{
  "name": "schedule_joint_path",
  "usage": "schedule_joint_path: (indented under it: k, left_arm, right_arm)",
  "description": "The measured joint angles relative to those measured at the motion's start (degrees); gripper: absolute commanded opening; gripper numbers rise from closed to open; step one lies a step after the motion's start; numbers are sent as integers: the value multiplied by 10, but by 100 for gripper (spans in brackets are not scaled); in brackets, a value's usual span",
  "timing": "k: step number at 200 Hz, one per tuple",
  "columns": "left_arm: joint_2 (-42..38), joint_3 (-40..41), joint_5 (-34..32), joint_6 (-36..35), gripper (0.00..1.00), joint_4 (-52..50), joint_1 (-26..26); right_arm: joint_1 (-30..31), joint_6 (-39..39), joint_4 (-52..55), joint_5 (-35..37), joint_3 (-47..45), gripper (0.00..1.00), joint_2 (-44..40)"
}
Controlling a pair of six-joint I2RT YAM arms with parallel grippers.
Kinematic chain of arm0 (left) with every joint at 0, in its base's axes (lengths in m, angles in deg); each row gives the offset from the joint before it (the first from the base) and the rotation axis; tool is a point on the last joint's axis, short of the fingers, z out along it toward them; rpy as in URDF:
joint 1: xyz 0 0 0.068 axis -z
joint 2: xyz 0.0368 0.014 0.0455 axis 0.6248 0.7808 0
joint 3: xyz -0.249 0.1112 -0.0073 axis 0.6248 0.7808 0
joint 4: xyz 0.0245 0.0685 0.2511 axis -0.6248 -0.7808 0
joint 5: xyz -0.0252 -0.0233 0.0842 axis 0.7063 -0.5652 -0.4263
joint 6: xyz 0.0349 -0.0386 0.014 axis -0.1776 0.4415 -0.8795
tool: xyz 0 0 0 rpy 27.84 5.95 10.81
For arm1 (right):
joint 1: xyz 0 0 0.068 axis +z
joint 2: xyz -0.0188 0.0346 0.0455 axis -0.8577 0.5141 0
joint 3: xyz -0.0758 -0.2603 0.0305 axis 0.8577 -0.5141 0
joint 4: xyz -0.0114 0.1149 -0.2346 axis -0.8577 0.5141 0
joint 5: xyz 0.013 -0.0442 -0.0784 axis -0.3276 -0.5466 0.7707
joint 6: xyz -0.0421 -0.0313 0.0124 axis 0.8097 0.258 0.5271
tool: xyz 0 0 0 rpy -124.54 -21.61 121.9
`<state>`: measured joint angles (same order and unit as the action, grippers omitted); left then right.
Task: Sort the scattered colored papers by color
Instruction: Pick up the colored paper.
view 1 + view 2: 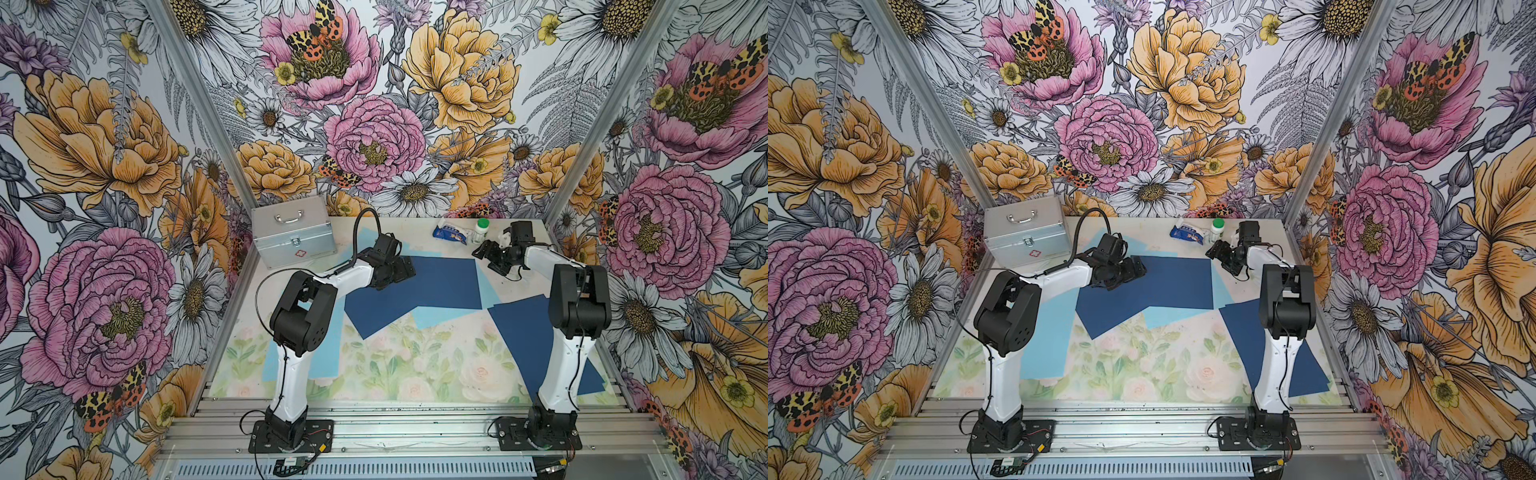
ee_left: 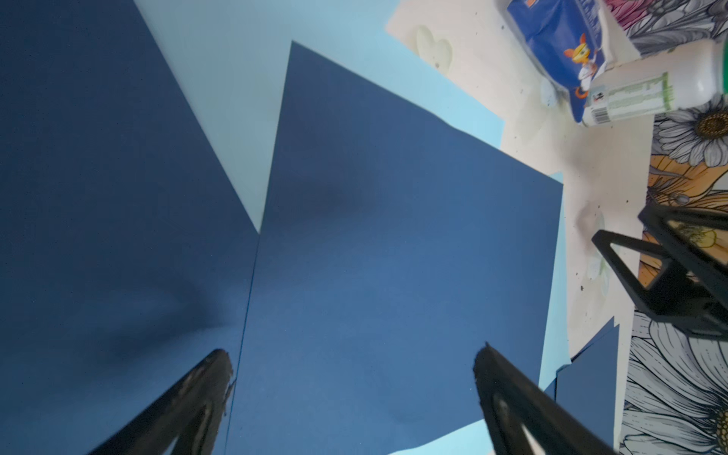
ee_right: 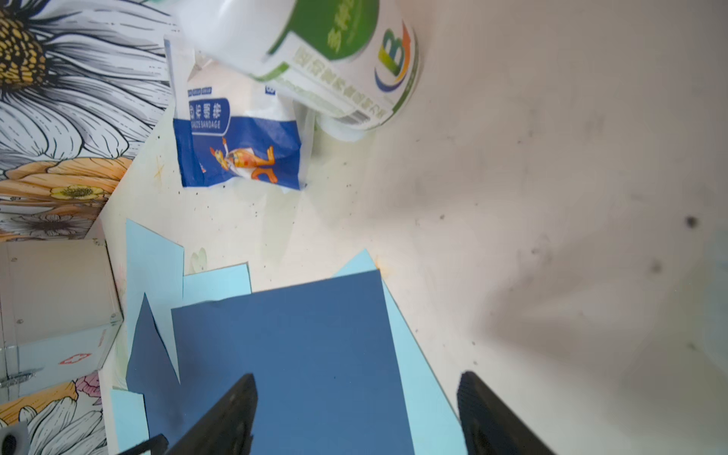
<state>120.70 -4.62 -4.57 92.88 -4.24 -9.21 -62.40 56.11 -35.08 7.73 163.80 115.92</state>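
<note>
Dark navy papers (image 1: 432,286) overlap in the middle of the table, over light sky blue papers (image 1: 432,316). Another navy sheet (image 1: 523,332) lies at the right, partly under the right arm. A light blue sheet (image 1: 1050,340) lies at the left by the left arm. My left gripper (image 1: 409,268) hangs open over the middle navy sheet (image 2: 394,236), empty, its fingertips spread wide (image 2: 354,352). My right gripper (image 1: 486,252) is open and empty (image 3: 358,377), above that navy sheet's far right edge (image 3: 295,346) and the light blue strip (image 3: 417,374) beside it.
A silver case (image 1: 291,237) stands at the back left. A blue-and-white printed packet (image 1: 451,235) and a white bottle with a green cap (image 1: 481,230) sit at the back, close to the right gripper. Flowered walls enclose three sides.
</note>
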Motion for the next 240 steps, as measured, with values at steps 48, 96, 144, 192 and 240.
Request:
schedule_joint_path:
  k: [48, 96, 144, 192, 240]
  left_arm:
    - [17, -5, 24, 18, 99, 0, -19]
    - [56, -49, 68, 42, 99, 25, -24]
    - [98, -95, 124, 69, 99, 57, -19]
    - [119, -101, 179, 91, 99, 110, -14]
    - [149, -101, 259, 122, 81, 188, -7]
  right_arm:
    - [24, 2, 75, -5, 87, 86, 54]
    - [33, 13, 116, -35, 117, 85, 72]
    - [29, 13, 121, -58, 120, 84, 77]
    - [30, 15, 122, -74, 121, 83, 78]
    - [30, 16, 123, -79, 120, 82, 79]
